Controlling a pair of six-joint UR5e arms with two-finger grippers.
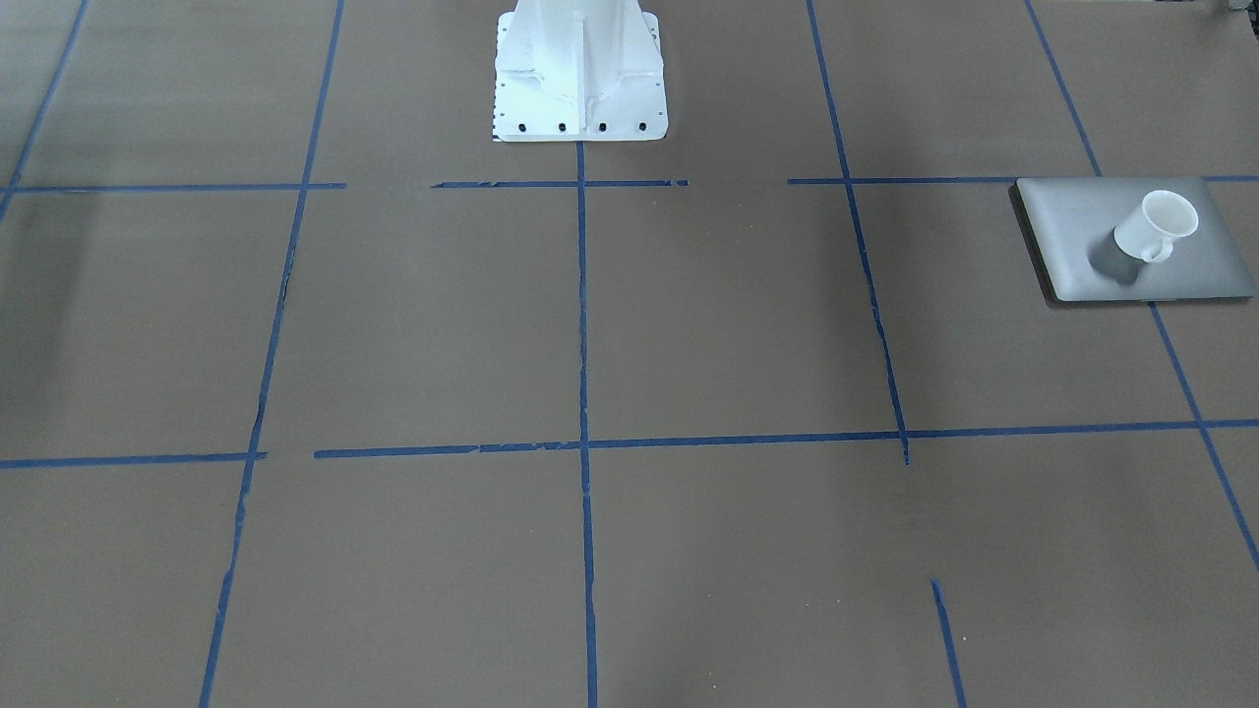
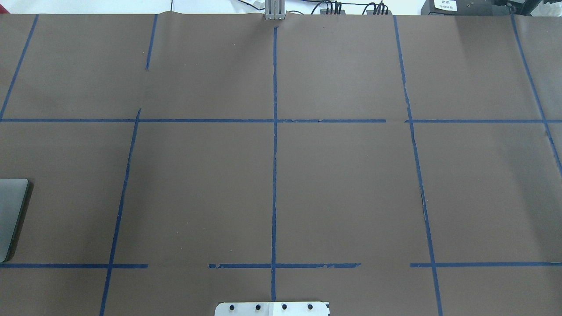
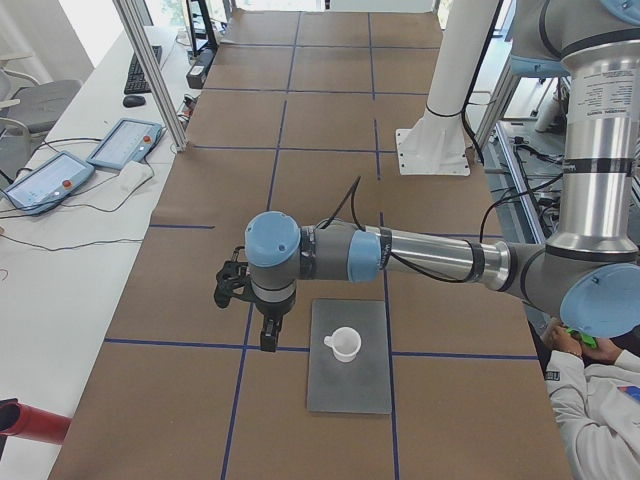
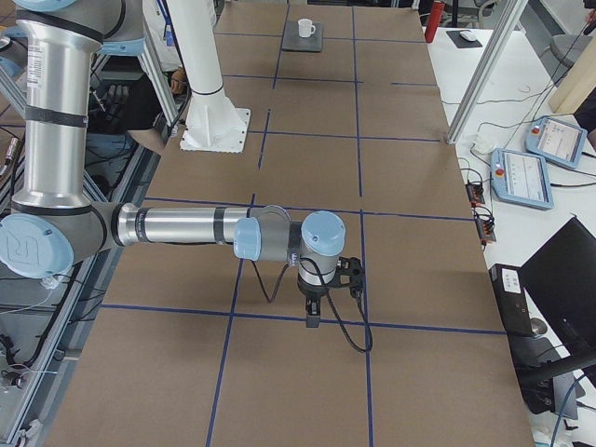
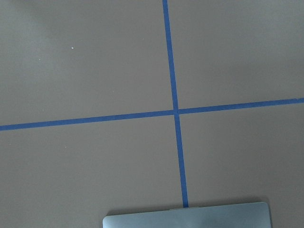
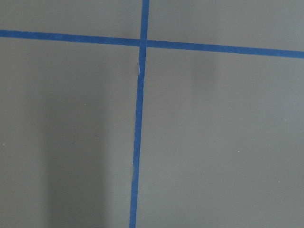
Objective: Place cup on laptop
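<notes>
Nearest my left-end camera, the left gripper [image 3: 267,343] hangs near the flat silver-grey laptop [image 3: 350,392] bearing the small white handled cup [image 3: 345,345] upright; I cannot tell whether it or the right gripper [image 4: 313,319] is open, and I judge a low sideways swing could topple the cup.

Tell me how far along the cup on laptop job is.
Looks done: the cup stands upright on the closed laptop. Nothing in hand: the left gripper hangs beside the laptop, clear of the cup, and the right gripper hangs far from both. Nothing visibly left.
</notes>
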